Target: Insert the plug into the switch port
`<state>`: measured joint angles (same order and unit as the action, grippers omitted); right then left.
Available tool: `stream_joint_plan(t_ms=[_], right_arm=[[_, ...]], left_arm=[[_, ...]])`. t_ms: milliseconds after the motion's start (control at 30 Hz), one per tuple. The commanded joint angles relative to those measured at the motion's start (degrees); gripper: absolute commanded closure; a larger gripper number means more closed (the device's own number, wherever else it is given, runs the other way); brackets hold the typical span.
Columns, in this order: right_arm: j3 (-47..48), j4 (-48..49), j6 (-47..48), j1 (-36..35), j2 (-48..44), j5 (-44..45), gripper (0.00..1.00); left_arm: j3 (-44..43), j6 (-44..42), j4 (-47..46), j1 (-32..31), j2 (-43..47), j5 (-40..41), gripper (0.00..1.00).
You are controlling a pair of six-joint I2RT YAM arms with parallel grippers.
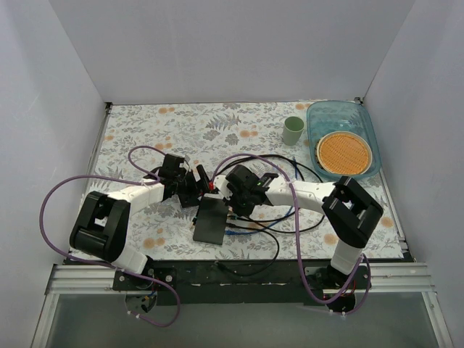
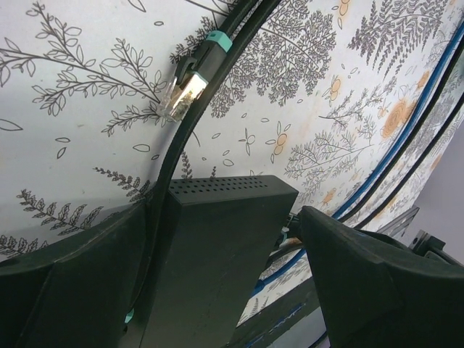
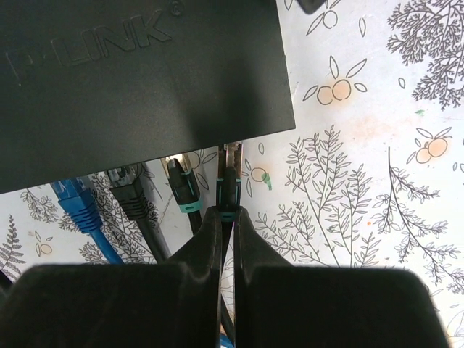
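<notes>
The switch (image 1: 210, 221) is a flat dark grey box in the middle of the table. In the right wrist view the switch (image 3: 138, 72) fills the upper left, and its port openings are hidden under its edge. My right gripper (image 3: 228, 214) is shut on a black plug with a teal boot (image 3: 229, 190). The plug's tip meets the switch's edge near its right corner. My left gripper (image 2: 221, 217) is open and straddles the switch (image 2: 217, 254), with a gap at the right finger (image 2: 377, 283). In the top view, the left gripper (image 1: 192, 188) and right gripper (image 1: 237, 199) flank the switch's far end.
Three more plugs, teal-booted (image 3: 181, 185), black (image 3: 130, 192) and blue (image 3: 76, 203), sit along the switch's edge. A loose teal-booted plug (image 2: 185, 83) lies on the cloth. Black and blue cables (image 1: 279, 217) loop at the right. A green cup (image 1: 293, 131) and a blue tray (image 1: 322, 119) stand at the back right.
</notes>
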<state>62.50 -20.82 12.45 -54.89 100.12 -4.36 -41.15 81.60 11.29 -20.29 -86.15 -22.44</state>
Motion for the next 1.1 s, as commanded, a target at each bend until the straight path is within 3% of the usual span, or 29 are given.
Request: stream_joint_plan(t_ms=[0, 533, 1067], right_arm=[[0.34, 5.88, 1.09, -1.53, -4.84, -0.57, 0.99], [-2.91, 10.18, 2.05, -1.88, -3.44, 0.31, 0.99], [-0.28, 12.82, 3.37, -2.15, -2.12, 1.28, 0.99]], left_arm=[[-2.71, -0.57, -1.88, -0.10, -0.86, -2.96, 0.16], [-4.73, -1.71, -2.50, -0.10, -2.80, -4.72, 0.15], [-4.73, -2.24, -3.47, -1.15, -5.26, -8.41, 0.18]])
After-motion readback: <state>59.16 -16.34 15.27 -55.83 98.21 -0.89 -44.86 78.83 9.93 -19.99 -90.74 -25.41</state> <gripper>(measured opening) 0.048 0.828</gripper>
